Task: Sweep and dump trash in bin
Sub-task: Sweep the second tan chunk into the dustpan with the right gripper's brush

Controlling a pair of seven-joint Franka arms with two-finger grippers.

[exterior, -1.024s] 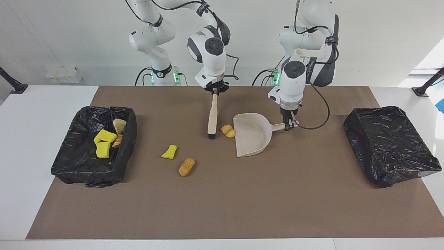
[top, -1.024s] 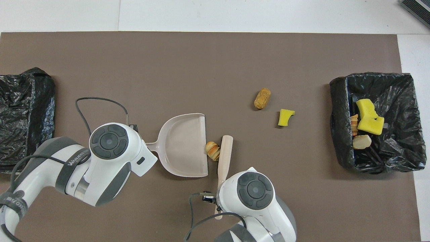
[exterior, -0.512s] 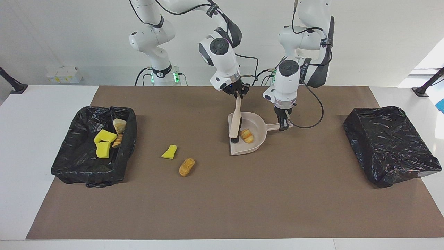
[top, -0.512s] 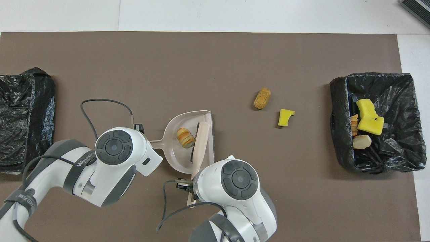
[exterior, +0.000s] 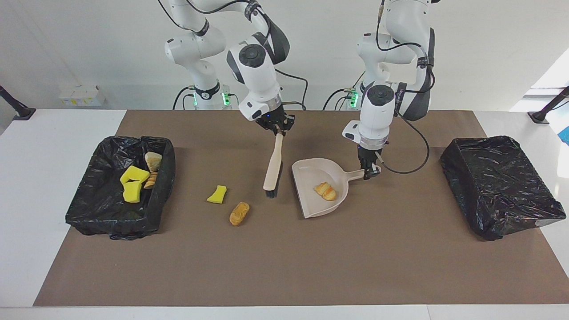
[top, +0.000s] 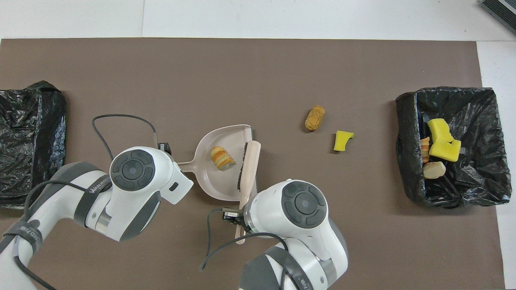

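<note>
My left gripper (exterior: 370, 170) is shut on the handle of the beige dustpan (exterior: 311, 195), which lies about level at the middle of the mat. A golden-brown bread-like piece (exterior: 326, 191) lies in the pan, also seen in the overhead view (top: 221, 158). My right gripper (exterior: 276, 128) is shut on the handle of a beige brush (exterior: 273, 164). Its bristles are lifted clear of the mat beside the pan's open mouth, toward the right arm's end. A yellow sponge chunk (exterior: 217, 194) and a brown bread piece (exterior: 239, 213) lie on the mat between the brush and the open bin (exterior: 165, 173).
The open black-lined bin at the right arm's end (top: 407, 161) holds yellow sponge chunks (top: 441, 139) and bread pieces. A second black-bagged bin (exterior: 500, 184) stands at the left arm's end. A black cable loops from the left wrist over the mat.
The brush swept the bread-like piece into the dustpan, then drew back out toward the right arm's end. The pan, briefly tilted up, has levelled and shifted away from the robots.
</note>
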